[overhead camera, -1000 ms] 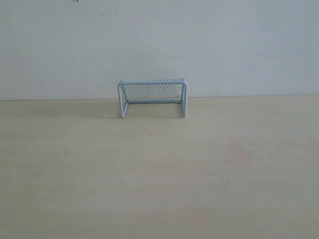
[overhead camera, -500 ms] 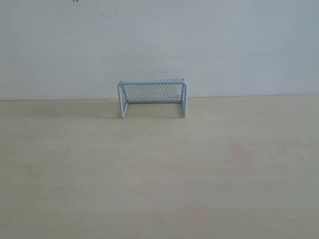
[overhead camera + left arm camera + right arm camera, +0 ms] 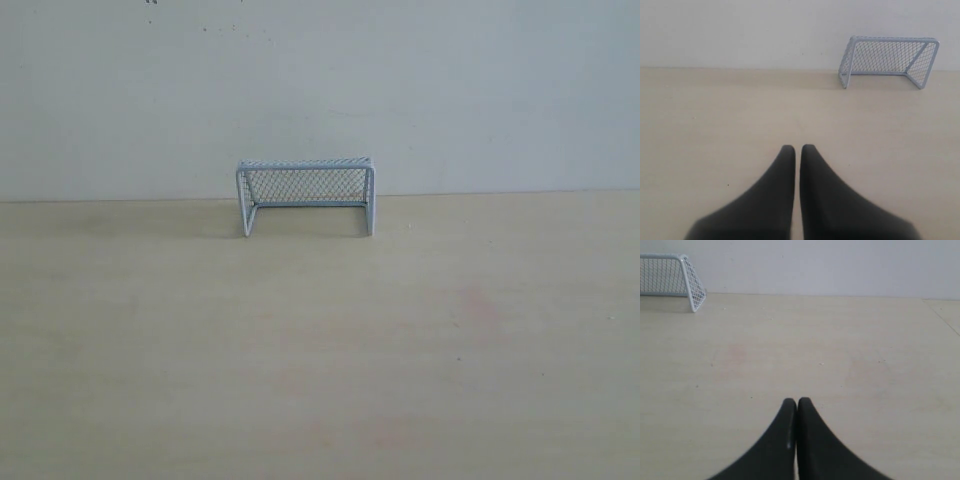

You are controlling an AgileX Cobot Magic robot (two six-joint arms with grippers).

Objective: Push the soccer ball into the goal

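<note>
Your goal stands at the far edge of the desk, about midway along that edge. Its back is to the pale wall and its open mouth faces the near edge. It sits upright, with the grey mesh stretched behind the pale frame, and nothing lies inside the mouth.

Your left pincer is closed on nothing. Its two black fingers run side by side with only a thin slit between them, well above the bare desk. From its camera you see the goal well apart from it, towards the far edge.

Your right pincer is also closed and empty, its fingertips pressed together. From its camera only one end of the goal shows, again well apart and towards the far edge.

A faint reddish stain marks the desk between the goal and the near right corner.
</note>
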